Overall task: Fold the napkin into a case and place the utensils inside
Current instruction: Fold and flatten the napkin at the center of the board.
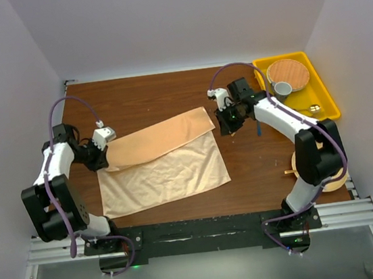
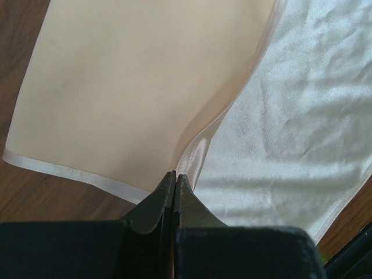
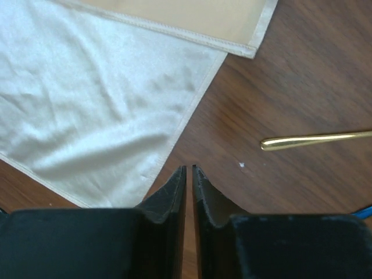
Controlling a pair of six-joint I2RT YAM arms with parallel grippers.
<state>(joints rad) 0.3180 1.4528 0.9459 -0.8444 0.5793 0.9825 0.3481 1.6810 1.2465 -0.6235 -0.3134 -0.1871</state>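
one folded napkin (image 1: 166,169), hems offset, wood table (image 1: 147,96) showing all around.

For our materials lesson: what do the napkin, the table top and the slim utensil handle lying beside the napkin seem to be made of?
The napkin looks like satin-type cloth, glossy peach: sheen, soft creases, stitched hem. The table: wood or wood-look laminate, dark grain streaks. The utensil handle: probably polished gold-coloured metal, bright highlight.
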